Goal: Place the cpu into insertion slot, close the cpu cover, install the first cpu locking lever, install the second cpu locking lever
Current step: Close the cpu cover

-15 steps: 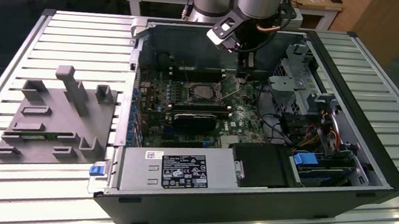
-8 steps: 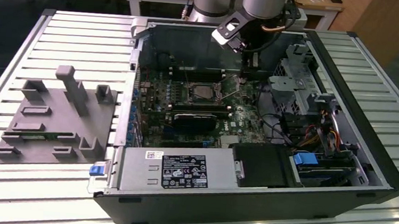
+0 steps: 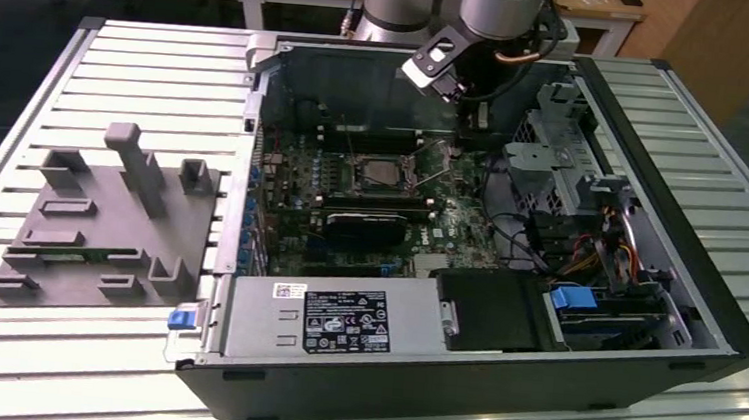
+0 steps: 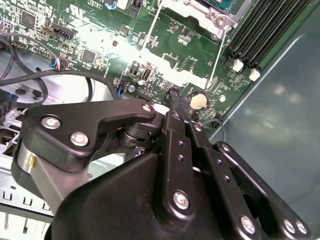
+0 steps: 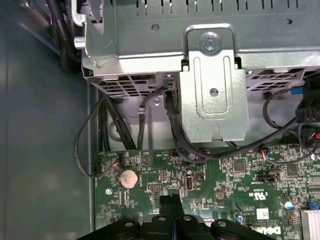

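On the exterior view's left, a grey moulded plastic fixture with upright posts (image 3: 106,219) sat on the slatted metal worktop (image 3: 144,82). Beside it, the open black computer case (image 3: 468,388) held a green motherboard (image 3: 304,179), a silver power-supply box (image 3: 326,322) and, towards the exterior view's right, a grey metal drive cage (image 3: 553,159). The cpu, a small square chip with a grey top (image 3: 380,173), lay in the silver-rimmed square insertion slot (image 3: 355,158) mid-board, with the thin silver cpu cover frame (image 4: 200,15) around it. Two thin wire levers (image 4: 149,32) stuck out from the socket. The black tool (image 4: 176,99) hung above the board near a round silver coin battery (image 4: 198,101), its fingers pressed together and holding nothing.
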{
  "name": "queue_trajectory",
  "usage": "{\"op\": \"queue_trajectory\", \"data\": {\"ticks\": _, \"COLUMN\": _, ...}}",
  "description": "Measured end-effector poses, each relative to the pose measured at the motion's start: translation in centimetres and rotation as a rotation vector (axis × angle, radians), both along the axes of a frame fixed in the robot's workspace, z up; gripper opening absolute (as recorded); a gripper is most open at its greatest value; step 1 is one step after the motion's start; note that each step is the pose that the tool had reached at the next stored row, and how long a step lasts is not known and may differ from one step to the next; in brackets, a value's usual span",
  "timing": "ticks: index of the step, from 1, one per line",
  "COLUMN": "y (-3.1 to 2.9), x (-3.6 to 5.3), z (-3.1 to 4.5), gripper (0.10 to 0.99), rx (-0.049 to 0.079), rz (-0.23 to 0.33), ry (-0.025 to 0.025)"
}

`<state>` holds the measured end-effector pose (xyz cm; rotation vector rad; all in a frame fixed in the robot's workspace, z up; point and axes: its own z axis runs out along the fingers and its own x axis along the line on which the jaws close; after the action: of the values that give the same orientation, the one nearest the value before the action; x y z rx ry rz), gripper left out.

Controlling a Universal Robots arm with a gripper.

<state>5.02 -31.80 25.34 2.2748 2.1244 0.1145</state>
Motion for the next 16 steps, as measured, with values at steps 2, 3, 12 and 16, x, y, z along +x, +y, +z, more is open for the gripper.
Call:
{"op": "queue_trajectory", "data": {"ticks": 2, "y": 0.0, "x": 0.1, "z": -0.12, "gripper": 0.106, "rx": -0.001, "rz": 0.0, "ry": 0.0004}}
{"op": "queue_trajectory", "data": {"ticks": 3, "y": 0.01, "x": 0.16, "z": -0.18, "gripper": 0.106, "rx": -0.001, "rz": 0.0, "ry": 0.0005}}
{"op": "queue_trajectory", "data": {"ticks": 12, "y": 0.01, "x": 0.47, "z": -1.12, "gripper": 0.106, "rx": -0.004, "rz": 0.0, "ry": 0.0011}}
{"op": "queue_trajectory", "data": {"ticks": 16, "y": 0.01, "x": 0.49, "z": -1.5, "gripper": 0.106, "rx": -0.006, "rz": 0.0, "ry": 0.0011}}
